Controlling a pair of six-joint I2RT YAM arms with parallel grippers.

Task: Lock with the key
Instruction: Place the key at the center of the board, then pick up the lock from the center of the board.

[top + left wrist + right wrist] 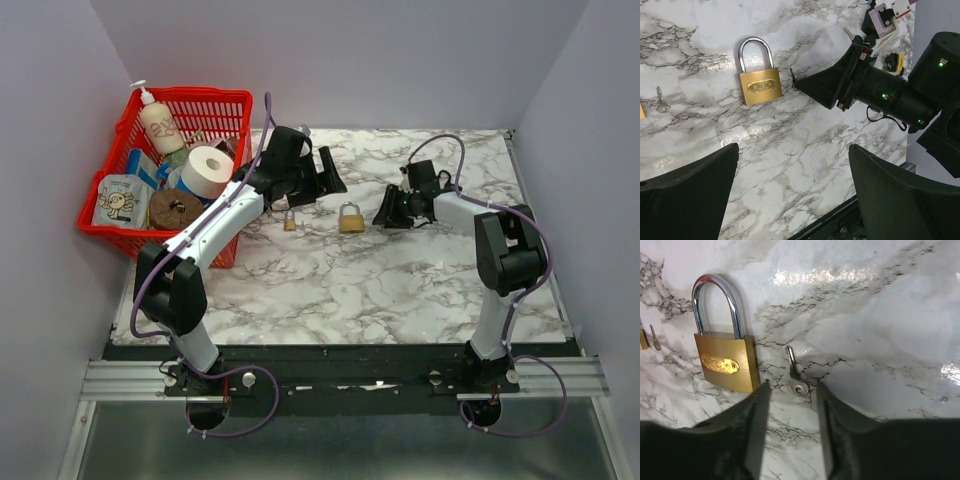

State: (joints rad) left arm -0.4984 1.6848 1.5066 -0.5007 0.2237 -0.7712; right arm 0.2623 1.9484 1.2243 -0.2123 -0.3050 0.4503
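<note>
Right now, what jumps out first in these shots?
A brass padlock lies mid-table. Just beside it, a small key lies flat on the marble between the open fingers of the right gripper. A red basket of clutter sits at the far left.

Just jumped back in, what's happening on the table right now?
The right gripper sits low over the marble table, jaws apart on either side of a small key that lies flat beside the brass padlock, not gripped. The left gripper hovers wide open, holding nothing. The key is not in the padlock.
</note>
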